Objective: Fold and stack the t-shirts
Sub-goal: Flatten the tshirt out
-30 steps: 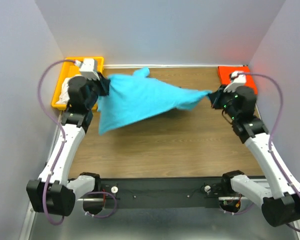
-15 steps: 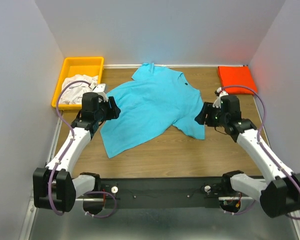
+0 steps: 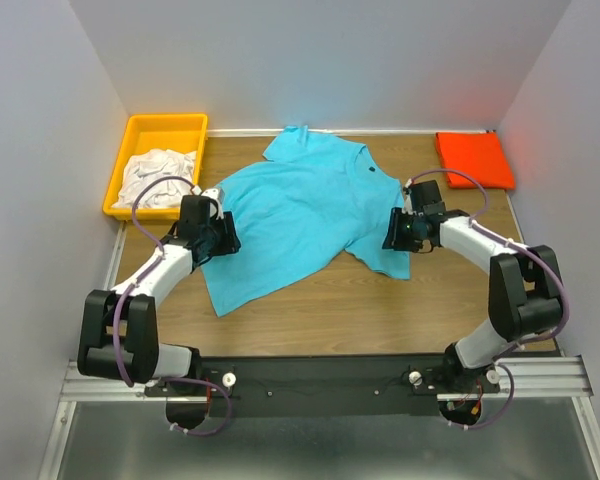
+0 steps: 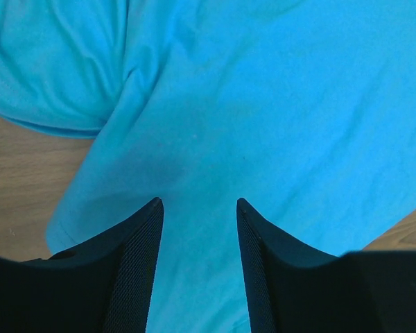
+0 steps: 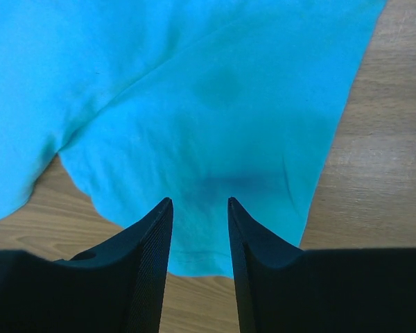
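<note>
The turquoise-blue t-shirt (image 3: 300, 215) lies spread flat on the wooden table, collar toward the far right. My left gripper (image 3: 223, 235) is open at its left edge, low over the cloth (image 4: 263, 104). My right gripper (image 3: 392, 235) is partly open over the right sleeve (image 5: 215, 104), near the hem. The folded orange-red t-shirt (image 3: 474, 159) lies at the far right corner. White cloth shirts (image 3: 155, 175) are bunched in the yellow bin (image 3: 164, 128) at the far left.
Grey walls close in the table on the left, back and right. Bare wood (image 3: 380, 310) shows in front of the blue shirt. The black rail (image 3: 320, 378) with the arm bases runs along the near edge.
The blue shirt went from hanging stretched between both grippers to lying flat on the table. Both grippers have let go and now sit lower, nearer the shirt's edges.
</note>
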